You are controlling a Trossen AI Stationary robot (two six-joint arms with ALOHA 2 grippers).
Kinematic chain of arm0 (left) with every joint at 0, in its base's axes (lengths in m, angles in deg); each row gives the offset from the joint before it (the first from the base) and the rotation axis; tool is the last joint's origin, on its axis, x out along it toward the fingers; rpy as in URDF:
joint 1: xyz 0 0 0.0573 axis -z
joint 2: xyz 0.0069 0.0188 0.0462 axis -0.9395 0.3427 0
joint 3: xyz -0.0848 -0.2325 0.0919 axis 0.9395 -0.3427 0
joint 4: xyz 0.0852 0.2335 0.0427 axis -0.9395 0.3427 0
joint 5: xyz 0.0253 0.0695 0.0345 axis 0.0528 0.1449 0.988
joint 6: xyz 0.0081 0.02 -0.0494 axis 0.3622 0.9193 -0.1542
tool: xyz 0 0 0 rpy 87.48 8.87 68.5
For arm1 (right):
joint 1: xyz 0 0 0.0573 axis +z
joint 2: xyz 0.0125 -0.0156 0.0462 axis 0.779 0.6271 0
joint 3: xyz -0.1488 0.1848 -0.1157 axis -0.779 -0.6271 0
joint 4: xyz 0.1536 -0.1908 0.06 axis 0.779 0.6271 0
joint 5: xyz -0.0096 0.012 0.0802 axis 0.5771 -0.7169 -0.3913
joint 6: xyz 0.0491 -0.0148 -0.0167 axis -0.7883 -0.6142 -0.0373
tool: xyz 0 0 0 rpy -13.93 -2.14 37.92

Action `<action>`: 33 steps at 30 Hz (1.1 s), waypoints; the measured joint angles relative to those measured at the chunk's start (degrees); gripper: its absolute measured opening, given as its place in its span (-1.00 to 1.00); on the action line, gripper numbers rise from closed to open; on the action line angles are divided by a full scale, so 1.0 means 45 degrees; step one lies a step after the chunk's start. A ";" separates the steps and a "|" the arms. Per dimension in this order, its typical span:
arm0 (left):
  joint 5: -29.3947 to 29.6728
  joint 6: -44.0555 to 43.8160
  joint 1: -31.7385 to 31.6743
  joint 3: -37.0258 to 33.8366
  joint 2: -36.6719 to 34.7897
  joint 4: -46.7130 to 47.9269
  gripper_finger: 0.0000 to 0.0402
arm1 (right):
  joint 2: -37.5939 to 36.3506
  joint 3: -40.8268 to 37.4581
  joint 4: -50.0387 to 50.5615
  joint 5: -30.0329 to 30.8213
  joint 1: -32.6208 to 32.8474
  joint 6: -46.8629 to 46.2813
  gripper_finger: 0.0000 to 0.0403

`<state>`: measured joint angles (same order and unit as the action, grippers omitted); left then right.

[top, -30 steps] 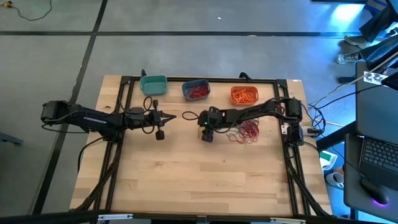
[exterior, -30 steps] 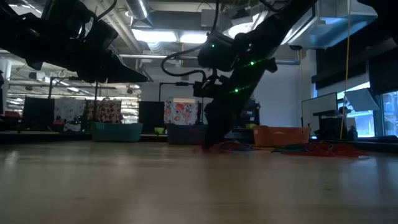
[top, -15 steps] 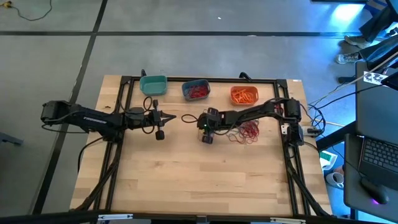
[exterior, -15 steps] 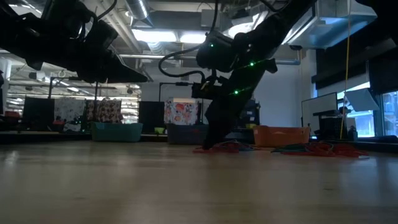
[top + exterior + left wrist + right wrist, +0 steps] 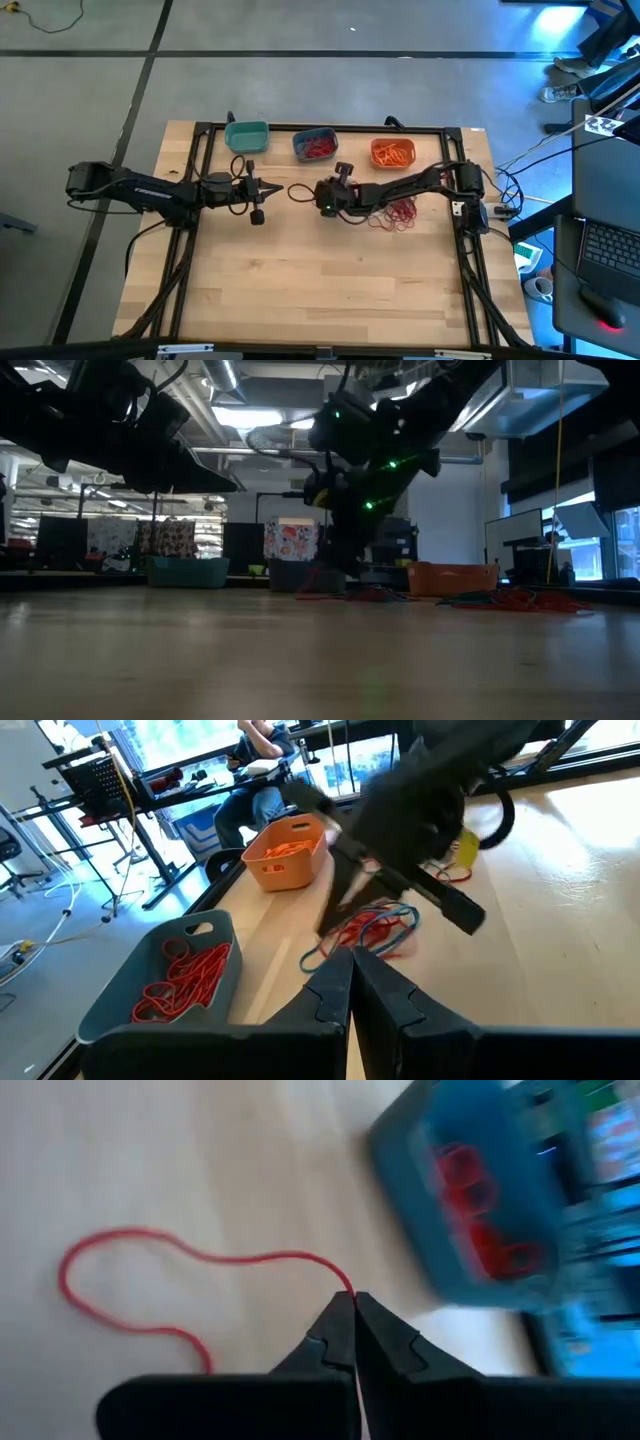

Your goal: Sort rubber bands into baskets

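Observation:
Three baskets stand along the far edge: teal (image 5: 247, 136), slate blue (image 5: 315, 144) holding red bands, and orange (image 5: 392, 152) holding orange bands. A loose pile of rubber bands (image 5: 395, 212) lies on the wood at the right. My right gripper (image 5: 316, 193) reaches toward the table's middle, near the slate blue basket (image 5: 470, 1210), and is shut on one red rubber band (image 5: 130, 1280). My left gripper (image 5: 278, 188) hovers shut and empty left of centre, pointing at the right one. My right gripper pinches the red band at one end of its loop (image 5: 345, 1292), between the two fingertips. The fingers slant down toward the table's left. The rest of the loop trails ahead of the fingers, slack, over the wood. Whether it rests on the wood I cannot tell.
Black frame rails (image 5: 330, 128) run round the table's far and side edges. A few red and blue bands (image 5: 375, 930) lie under my right arm. Bare wood (image 5: 320, 280) fills the near half. A person sits in the room beyond the table's right side.
My right gripper has shut on a red band beside the pile. Its wrist has then turned and rolled, swinging the fingers toward the far edge and the slate blue basket. The band has been drawn away from the pile with them.

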<state>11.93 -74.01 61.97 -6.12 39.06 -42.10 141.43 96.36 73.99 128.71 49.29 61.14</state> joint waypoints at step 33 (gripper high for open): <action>0.0005 0.0092 0.0005 0.0000 0.0000 -0.0002 -0.97 | -0.0068 0.4032 -0.1028 0.0311 -0.3553 0.3638 -0.91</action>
<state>11.95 -73.60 61.99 -6.12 39.06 -42.11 141.13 114.51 69.36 130.11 33.30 77.51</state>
